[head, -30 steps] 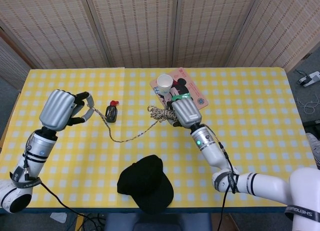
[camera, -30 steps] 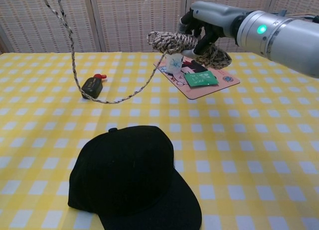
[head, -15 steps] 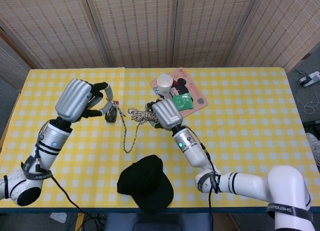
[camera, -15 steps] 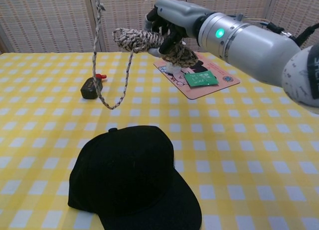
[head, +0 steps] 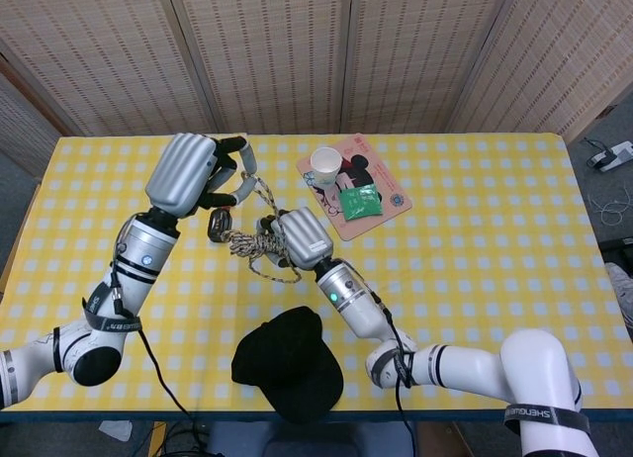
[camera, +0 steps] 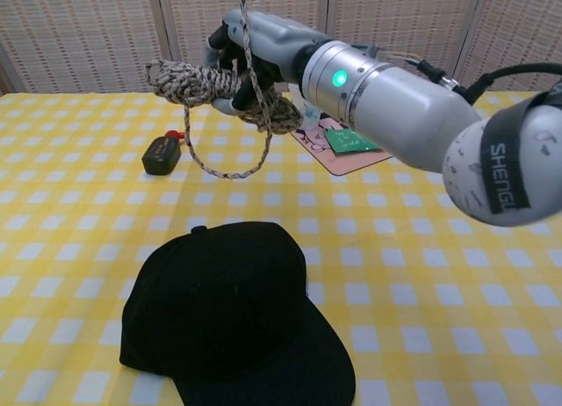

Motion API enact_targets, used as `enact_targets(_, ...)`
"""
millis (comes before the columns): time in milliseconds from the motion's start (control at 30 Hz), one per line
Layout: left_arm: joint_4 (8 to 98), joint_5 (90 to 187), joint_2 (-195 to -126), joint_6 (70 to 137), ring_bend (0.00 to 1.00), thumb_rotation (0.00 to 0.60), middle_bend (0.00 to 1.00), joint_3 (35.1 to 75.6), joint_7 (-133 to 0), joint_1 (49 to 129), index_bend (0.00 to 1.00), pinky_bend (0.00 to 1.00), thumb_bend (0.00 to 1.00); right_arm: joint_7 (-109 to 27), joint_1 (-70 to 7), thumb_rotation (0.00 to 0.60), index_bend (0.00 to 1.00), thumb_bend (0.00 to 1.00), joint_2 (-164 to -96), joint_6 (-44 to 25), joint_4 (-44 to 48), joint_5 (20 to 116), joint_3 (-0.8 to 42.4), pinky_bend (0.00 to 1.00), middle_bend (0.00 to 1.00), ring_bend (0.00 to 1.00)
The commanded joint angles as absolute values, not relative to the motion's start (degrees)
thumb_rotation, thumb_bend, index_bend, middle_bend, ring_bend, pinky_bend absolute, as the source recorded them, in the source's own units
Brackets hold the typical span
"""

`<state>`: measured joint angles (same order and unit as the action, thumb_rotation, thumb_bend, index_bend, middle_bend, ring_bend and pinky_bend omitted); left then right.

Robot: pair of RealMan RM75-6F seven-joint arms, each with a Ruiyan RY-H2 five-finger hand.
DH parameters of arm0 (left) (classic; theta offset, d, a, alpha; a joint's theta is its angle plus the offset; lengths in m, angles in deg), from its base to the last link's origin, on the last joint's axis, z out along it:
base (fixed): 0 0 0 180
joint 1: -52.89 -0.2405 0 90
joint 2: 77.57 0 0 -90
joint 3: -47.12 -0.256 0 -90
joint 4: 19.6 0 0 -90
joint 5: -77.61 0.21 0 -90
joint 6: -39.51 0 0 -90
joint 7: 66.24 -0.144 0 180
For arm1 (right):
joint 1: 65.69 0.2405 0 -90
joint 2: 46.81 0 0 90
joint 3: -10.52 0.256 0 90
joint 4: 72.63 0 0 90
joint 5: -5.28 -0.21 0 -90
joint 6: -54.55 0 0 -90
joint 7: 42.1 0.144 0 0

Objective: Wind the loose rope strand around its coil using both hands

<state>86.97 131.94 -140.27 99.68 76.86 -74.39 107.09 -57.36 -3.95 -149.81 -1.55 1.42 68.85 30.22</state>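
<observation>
Over the checked table (head: 475,269) our right hand (head: 302,237), gripping the coil (camera: 189,79), has swung beside our left hand (head: 198,172), whose fingers pinch the strand (camera: 244,37), shortening its slack loop toward a wrap.

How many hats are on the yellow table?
1. The black cap lies on the checkered tablecloth at the near edge, just in front of the two robot hands winding the rope. Nothing suggests another hat hidden elsewhere.

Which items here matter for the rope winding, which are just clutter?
In play: rope coil held by right hand; loose strand held by left hand.

Lying about: black cap, small black bottle, paper cup, green packet, pink mat.
</observation>
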Motion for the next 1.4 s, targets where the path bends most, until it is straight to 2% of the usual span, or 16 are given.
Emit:
enact_targets(33, 84.97, 128.98, -141.10, 99.26, 1.00, 0.600, 1.00, 77.21, -75.73, 108.55, 0.82, 1.00, 0.42, -54.73, -4.46, 0.600, 0.74, 0.74, -149.56, -1.55, 0.95, 71.28, 29.47, 0.63, 0.55, 0.48)
enact_targets(433, 79.97, 125.89, -140.08, 98.05, 1.00, 0.600, 1.00, 75.68, -75.32, 108.12, 0.82, 1.00, 0.42, -43.68, -6.44, 0.600, 0.76, 0.74, -148.13, -2.26, -1.70, 79.79, 26.63, 0.63, 0.57, 0.48)
enact_targets(800, 75.78, 122.46, -141.38, 96.78, 1.00, 0.600, 1.00, 74.36, -77.51, 109.77, 0.82, 1.00, 0.42, -31.52, -6.25, 0.600, 0.77, 0.71, -149.71, -7.81, -6.61, 89.57, 25.04, 0.63, 0.57, 0.48)
enact_targets(1400, 67.04, 116.77, -142.75, 94.86, 1.00, 0.600, 1.00, 70.49, -81.30, 109.20, 0.82, 1.00, 0.42, -17.26, -10.49, 0.600, 0.78, 0.65, -150.14, -17.16, -9.38, 92.97, 25.03, 0.63, 0.58, 0.50)
